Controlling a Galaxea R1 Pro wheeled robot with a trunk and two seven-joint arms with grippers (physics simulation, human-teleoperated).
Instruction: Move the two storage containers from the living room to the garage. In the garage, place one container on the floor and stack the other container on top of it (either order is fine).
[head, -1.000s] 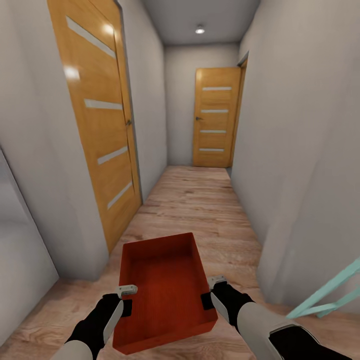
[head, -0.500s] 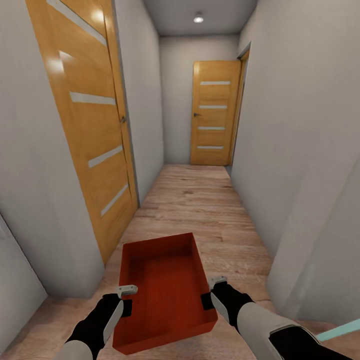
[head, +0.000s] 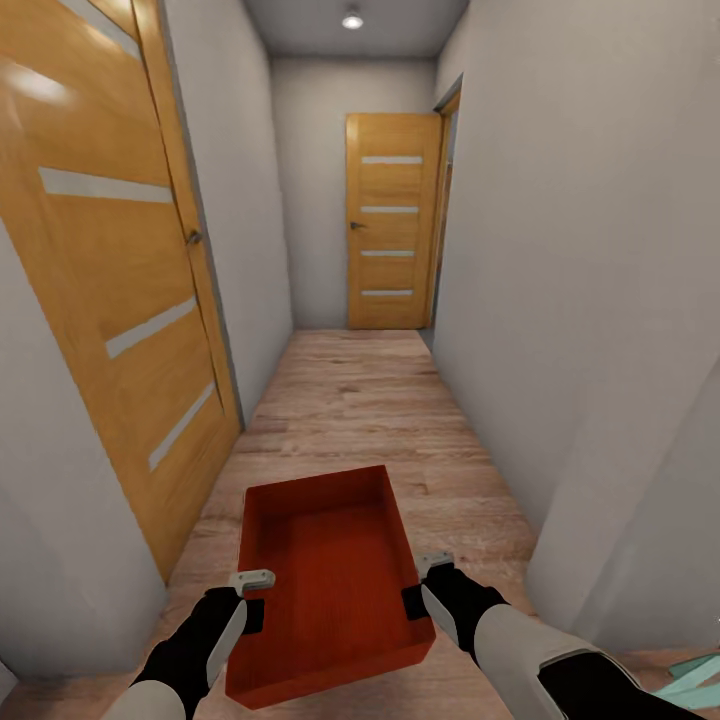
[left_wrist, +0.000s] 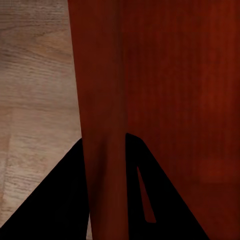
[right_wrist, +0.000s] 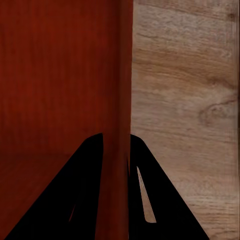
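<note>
Container (head: 330, 580) red-orange, nothing inside, held out front over plank floor (head: 380, 400). My left pincer (head: 252, 592) clamps left wall, right pincer (head: 428, 578) clamps right wall. Hallway narrow: door (head: 110, 290) close left, wall (head: 560, 300) right, door (head: 392, 220) ahead.

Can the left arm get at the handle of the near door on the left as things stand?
Probably not: the left gripper is shut on the container wall, sharing the carry with the right gripper. The door handle sits well ahead and higher.

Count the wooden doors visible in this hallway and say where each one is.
2. One door is close by in the left wall, and another door stands at the far end of the corridor. A frame edge on the right wall may hide a third.
</note>
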